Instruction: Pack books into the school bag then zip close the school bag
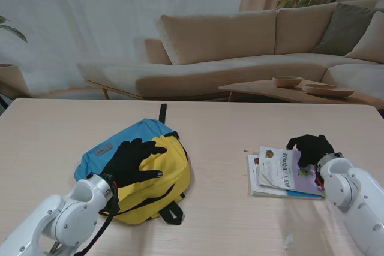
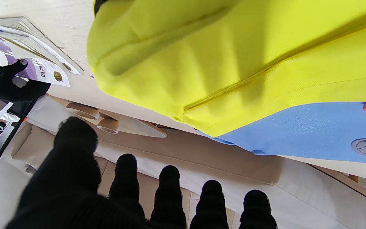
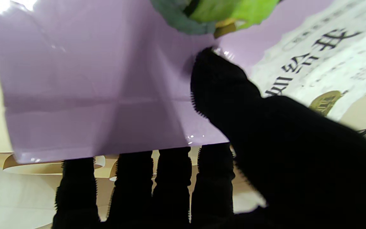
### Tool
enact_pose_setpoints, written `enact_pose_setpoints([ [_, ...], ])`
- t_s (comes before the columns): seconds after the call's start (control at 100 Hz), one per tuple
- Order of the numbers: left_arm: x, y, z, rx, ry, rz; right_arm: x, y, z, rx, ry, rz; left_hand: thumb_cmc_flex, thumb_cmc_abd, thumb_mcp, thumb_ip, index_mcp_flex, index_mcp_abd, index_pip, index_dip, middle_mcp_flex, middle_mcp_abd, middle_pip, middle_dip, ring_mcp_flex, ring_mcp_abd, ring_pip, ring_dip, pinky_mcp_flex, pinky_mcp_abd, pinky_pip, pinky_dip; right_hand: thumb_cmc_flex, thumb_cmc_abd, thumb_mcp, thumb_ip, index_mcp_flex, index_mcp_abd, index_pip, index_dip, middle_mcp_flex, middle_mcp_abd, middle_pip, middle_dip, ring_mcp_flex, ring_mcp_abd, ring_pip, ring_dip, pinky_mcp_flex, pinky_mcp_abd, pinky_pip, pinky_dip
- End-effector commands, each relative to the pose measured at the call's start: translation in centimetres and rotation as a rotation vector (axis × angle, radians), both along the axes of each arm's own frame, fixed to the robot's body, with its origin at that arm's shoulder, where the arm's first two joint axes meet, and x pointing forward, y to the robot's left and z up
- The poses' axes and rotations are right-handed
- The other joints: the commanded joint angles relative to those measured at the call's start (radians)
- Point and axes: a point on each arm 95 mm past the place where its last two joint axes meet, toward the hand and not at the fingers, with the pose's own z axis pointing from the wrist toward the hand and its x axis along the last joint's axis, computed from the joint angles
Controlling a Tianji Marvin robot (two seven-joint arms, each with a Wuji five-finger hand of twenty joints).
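Packing is at the first pickup: at centre right, the right hand (image 1: 311, 149) pinches the top book (image 1: 287, 171). Lower left, the left hand (image 1: 133, 161) lies spread, empty, on the bag (image 1: 169, 175), which likely needs unzipping next.

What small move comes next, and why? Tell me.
Probably close the right hand on the top book and lift its edge: the thumb presses the purple cover, fingers curl past its edge, and the left hand rests spread on the school bag.

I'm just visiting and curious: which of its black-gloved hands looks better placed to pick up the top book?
The right hand. Its thumb already lies on the glossy purple-covered book. The left hand is spread over the yellow and blue fabric school bag.
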Motion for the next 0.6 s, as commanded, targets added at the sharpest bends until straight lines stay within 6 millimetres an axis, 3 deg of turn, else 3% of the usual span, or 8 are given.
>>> enact_pose_setpoints([
  [0.0,-0.3,-0.2,0.0,0.002,0.014,-0.009,-1.4,0.6,-2.7,0.014,0.063,-0.005,-0.011,0.040,-0.015,0.032,-0.043,-0.031,-0.016,-0.020,-0.046,-0.025,-0.012,-0.016,-0.030,-0.031,-0.028,-0.017,-0.004,-0.026,-0.054,-0.022,0.167,0.101,0.030,0.085,0.085,-0.043,0.046,0.074,0.139,-0.134,0.336,0.052,0.045,0.018,0.025,-0.014,0.012,0.045,0.023,0.022],
  [0.18,-0.3,-0.2,0.0,0.003,0.014,-0.009,-1.3,0.8,-2.4,0.041,-0.009,-0.033,-0.011,0.041,-0.016,0.032,-0.042,-0.032,-0.022,-0.022,-0.048,-0.026,-0.011,-0.016,-0.029,-0.031,-0.029,-0.019,-0.004,-0.026,-0.056,-0.029,0.106,0.141,0.026,0.079,0.310,-0.141,0.227,0.127,0.159,-0.152,0.323,0.053,0.089,0.025,0.019,-0.028,0.057,0.091,0.043,0.029],
  [0.26,-0.4,-0.2,0.0,0.002,0.013,-0.008,-1.3,0.8,-2.1,0.055,-0.030,-0.047,-0.011,0.040,-0.016,0.032,-0.041,-0.032,-0.022,-0.022,-0.048,-0.026,-0.011,-0.015,-0.029,-0.031,-0.029,-0.020,-0.003,-0.026,-0.056,-0.031,0.045,0.180,0.048,0.088,0.351,-0.167,0.296,0.150,0.178,-0.155,0.323,0.098,0.105,0.016,0.019,-0.024,0.073,0.104,0.052,0.031],
  [0.33,-0.4,-0.2,0.0,0.001,0.012,-0.008,-1.4,0.8,-1.8,0.073,-0.046,-0.058,-0.011,0.040,-0.016,0.032,-0.041,-0.032,-0.022,-0.022,-0.048,-0.024,-0.011,-0.015,-0.029,-0.031,-0.030,-0.020,-0.003,-0.026,-0.056,-0.032,0.010,0.203,0.078,0.125,0.341,-0.168,0.302,0.202,0.152,-0.146,0.324,0.164,0.073,0.013,0.029,-0.007,0.075,0.098,0.063,0.036],
  [0.44,-0.4,-0.1,0.0,-0.001,0.010,-0.009,-1.7,0.9,-1.2,0.112,-0.056,-0.082,-0.011,0.041,-0.017,0.032,-0.041,-0.031,-0.021,-0.020,-0.047,-0.025,-0.011,-0.015,-0.029,-0.031,-0.030,-0.021,-0.003,-0.026,-0.056,-0.034,0.018,0.218,0.105,0.136,0.273,-0.156,0.257,0.421,-0.016,-0.101,0.298,0.180,-0.050,0.011,0.036,0.040,0.032,0.060,0.085,0.057],
  [0.5,-0.4,-0.1,0.0,-0.002,0.008,-0.009,-1.8,0.9,-0.9,0.125,-0.063,-0.085,-0.011,0.041,-0.017,0.032,-0.041,-0.031,-0.020,-0.020,-0.047,-0.024,-0.011,-0.015,-0.029,-0.031,-0.029,-0.021,-0.003,-0.026,-0.056,-0.035,0.027,0.231,0.130,0.139,0.227,-0.128,0.273,0.497,-0.159,-0.075,0.206,0.117,-0.096,0.011,-0.026,0.035,0.027,0.014,0.113,0.076],
  [0.55,-0.5,-0.1,0.1,-0.003,0.006,-0.009,-1.9,0.9,-0.6,0.133,-0.072,-0.089,-0.011,0.041,-0.017,0.032,-0.041,-0.030,-0.020,-0.020,-0.047,-0.024,-0.011,-0.015,-0.029,-0.030,-0.029,-0.021,-0.003,-0.025,-0.056,-0.036,0.016,0.250,0.168,0.161,0.194,-0.105,0.297,0.555,-0.200,-0.010,0.049,-0.038,-0.086,0.021,-0.113,0.016,0.034,-0.009,0.129,0.088],
  [0.59,-0.5,-0.1,0.1,-0.004,0.003,-0.009,-2.0,1.0,-0.4,0.152,-0.088,-0.098,-0.011,0.040,-0.018,0.032,-0.040,-0.031,-0.018,-0.019,-0.046,-0.024,-0.011,-0.015,-0.029,-0.031,-0.029,-0.021,-0.003,-0.026,-0.055,-0.037,0.021,0.257,0.202,0.200,0.196,-0.072,0.324,0.590,-0.124,0.025,-0.053,-0.167,-0.027,0.053,-0.182,-0.007,0.049,-0.005,0.135,0.094],
])
